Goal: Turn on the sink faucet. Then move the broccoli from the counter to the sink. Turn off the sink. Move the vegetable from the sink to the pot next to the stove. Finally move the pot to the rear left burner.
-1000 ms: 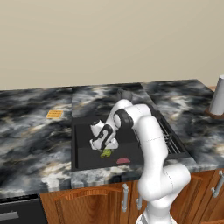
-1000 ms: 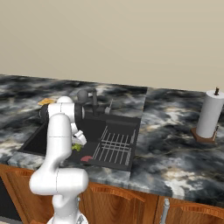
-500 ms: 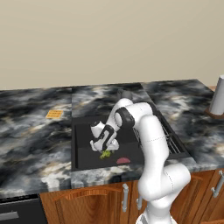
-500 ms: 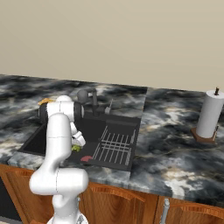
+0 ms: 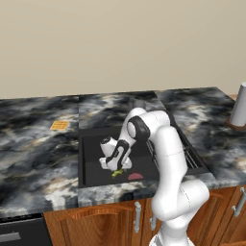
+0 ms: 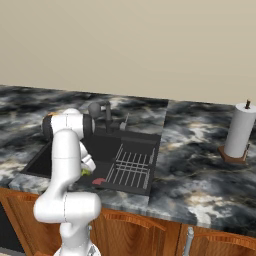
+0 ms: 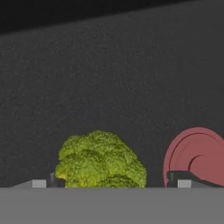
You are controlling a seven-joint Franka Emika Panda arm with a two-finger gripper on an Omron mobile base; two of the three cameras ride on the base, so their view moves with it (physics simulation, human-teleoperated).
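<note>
At the bottom centre of the hand view, the knobbly green broccoli lies on the matte black floor of the sink, between the two spread dark tips of the gripper, jaws wide apart and gripping nothing. At lower right, the smooth red round item sits just beside it. In the right base view, a grey wire rack fills the basin's right part; behind stands the dark rounded sink faucet. Around it spreads the marbled counter, with a white paper towel roll at right.
</note>
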